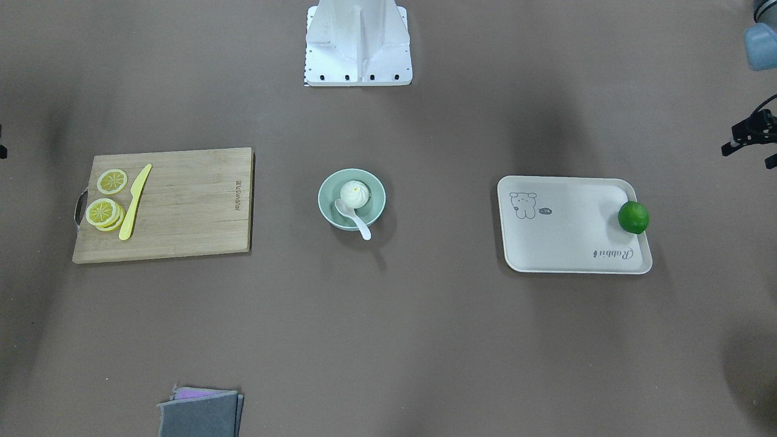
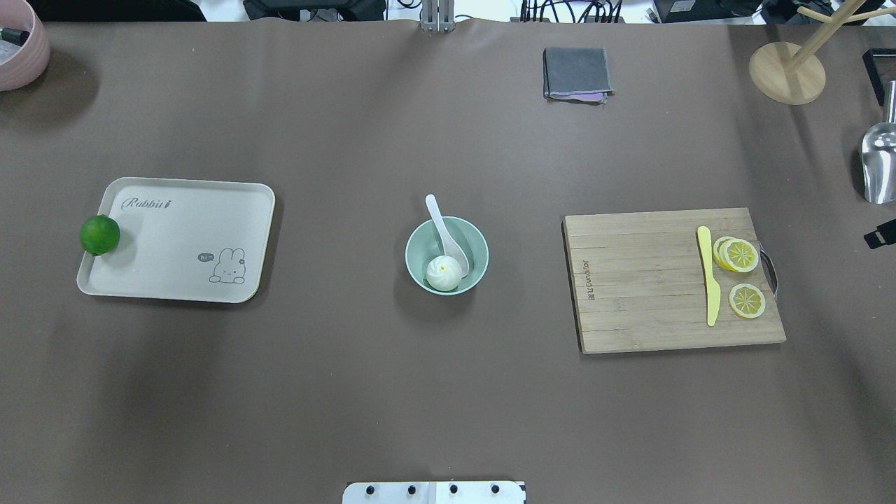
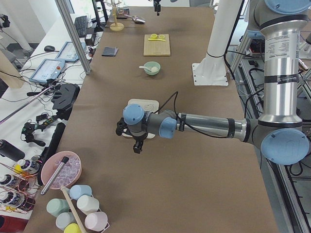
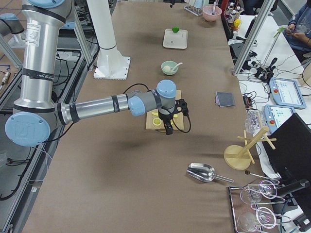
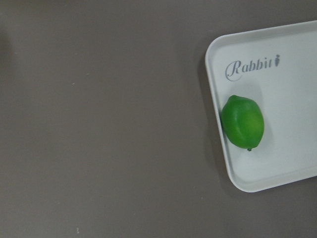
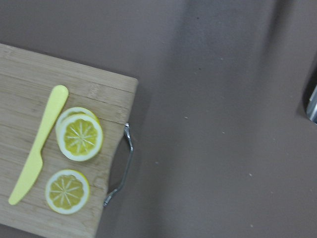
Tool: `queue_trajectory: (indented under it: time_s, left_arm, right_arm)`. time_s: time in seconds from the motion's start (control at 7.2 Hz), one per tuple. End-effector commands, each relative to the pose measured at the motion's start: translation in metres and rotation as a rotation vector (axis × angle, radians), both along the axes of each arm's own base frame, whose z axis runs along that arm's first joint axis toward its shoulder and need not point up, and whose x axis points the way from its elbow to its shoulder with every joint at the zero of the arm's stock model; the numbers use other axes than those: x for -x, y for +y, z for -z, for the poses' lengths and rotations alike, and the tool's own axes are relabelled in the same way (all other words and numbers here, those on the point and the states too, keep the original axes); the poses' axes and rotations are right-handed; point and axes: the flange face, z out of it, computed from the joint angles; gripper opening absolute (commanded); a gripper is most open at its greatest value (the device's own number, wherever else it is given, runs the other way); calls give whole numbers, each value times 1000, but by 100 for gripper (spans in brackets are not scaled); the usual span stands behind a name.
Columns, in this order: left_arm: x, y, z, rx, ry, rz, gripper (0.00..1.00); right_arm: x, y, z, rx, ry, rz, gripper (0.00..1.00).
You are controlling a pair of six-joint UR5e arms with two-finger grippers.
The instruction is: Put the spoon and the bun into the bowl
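The pale mint-green bowl (image 2: 411, 245) stands at the table's middle, also in the front view (image 1: 376, 191). The white pleated bun (image 2: 444, 272) lies inside it. The white soup spoon (image 2: 441, 227) has its scoop in the bowl beside the bun, and its handle sticks out over the rim (image 1: 362, 229). My left gripper (image 3: 137, 145) hangs high over the lime end of the tray, far from the bowl. My right gripper (image 4: 168, 127) hangs over the handle end of the cutting board. Both are open.
A cream tray (image 2: 175, 238) with a green lime (image 2: 99, 234) lies on my left. A wooden cutting board (image 2: 644, 280) with a yellow knife (image 2: 710, 283) and lemon slices (image 2: 742, 255) lies on my right. A folded grey cloth (image 2: 575, 73), a metal scoop (image 2: 878, 164) and a wooden stand (image 2: 787, 70) sit at the edges.
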Motion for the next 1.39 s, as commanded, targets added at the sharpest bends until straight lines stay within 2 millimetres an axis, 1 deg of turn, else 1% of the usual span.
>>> queue_trajectory:
  time_s: [0.0, 0.14, 0.28, 0.42, 0.56, 0.69, 0.83, 0.97, 1.11, 1.25]
  left_arm:
    - [14, 21, -14, 32, -5, 25, 98]
    - [16, 22, -21, 44, -10, 29, 98]
    - [34, 17, -25, 55, -12, 69, 98]
    - [39, 18, -27, 49, -28, 80, 98]
    - [48, 14, -35, -4, -164, 74, 98]
    - [53, 12, -38, -39, -221, 56, 98]
    - [52, 11, -38, -38, -219, 55, 98]
    - [51, 8, -33, -56, -217, 55, 98]
    - [50, 2, -24, -75, -212, 57, 98]
    - [49, 1, -18, -86, -197, 56, 98]
  right_arm:
    - [-38, 5, -55, 20, -65, 33, 100]
    - [-41, 8, -68, 30, -61, 41, 100]
    - [-51, 11, -91, 31, -59, 49, 100]
    - [-62, 8, -95, 27, -52, 34, 100]
    - [-66, -1, -96, 26, -47, 23, 100]
    - [-67, -13, -100, 29, -44, 18, 100]
    - [-70, -17, -103, 31, -42, 10, 100]
    - [-72, -20, -101, 27, -44, 6, 100]
    - [-72, -23, -97, 19, -48, 5, 100]
    - [-72, -23, -97, 20, -47, 5, 100]
